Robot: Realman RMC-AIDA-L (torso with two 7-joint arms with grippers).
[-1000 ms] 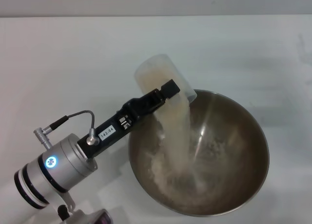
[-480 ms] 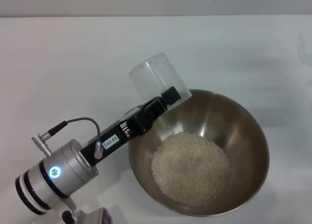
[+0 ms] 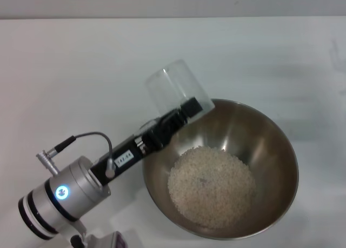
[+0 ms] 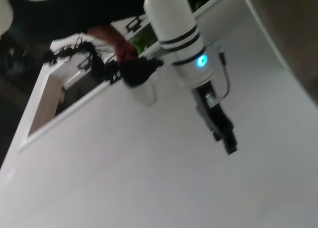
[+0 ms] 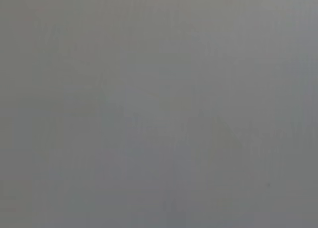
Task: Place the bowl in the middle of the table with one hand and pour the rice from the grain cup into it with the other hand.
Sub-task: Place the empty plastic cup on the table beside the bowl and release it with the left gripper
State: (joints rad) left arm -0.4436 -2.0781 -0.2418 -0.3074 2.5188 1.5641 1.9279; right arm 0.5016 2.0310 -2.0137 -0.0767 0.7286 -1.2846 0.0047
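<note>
The steel bowl (image 3: 282,135) sits on the white table (image 3: 65,69), right of the middle. The rice (image 3: 211,186) lies in a round heap in the bowl's bottom. My left gripper (image 3: 186,108) is shut on the grain cup (image 3: 175,88) and holds it tipped over, mouth at the bowl's far-left rim. The cup looks clear and empty. In the left wrist view the bowl's wall (image 4: 293,29) shows in one corner. An arm with a blue light and a black right gripper (image 4: 229,146) hangs over the table there, away from the bowl. The right wrist view is blank grey.
The table's far edge (image 3: 173,18) runs across the back of the head view. Beyond the table, the left wrist view shows a white frame and dark cables (image 4: 74,64).
One second ago rice was streaming from the cup into the bowl. Now the cup is empty and the rice lies settled. My left arm has shifted slightly.
</note>
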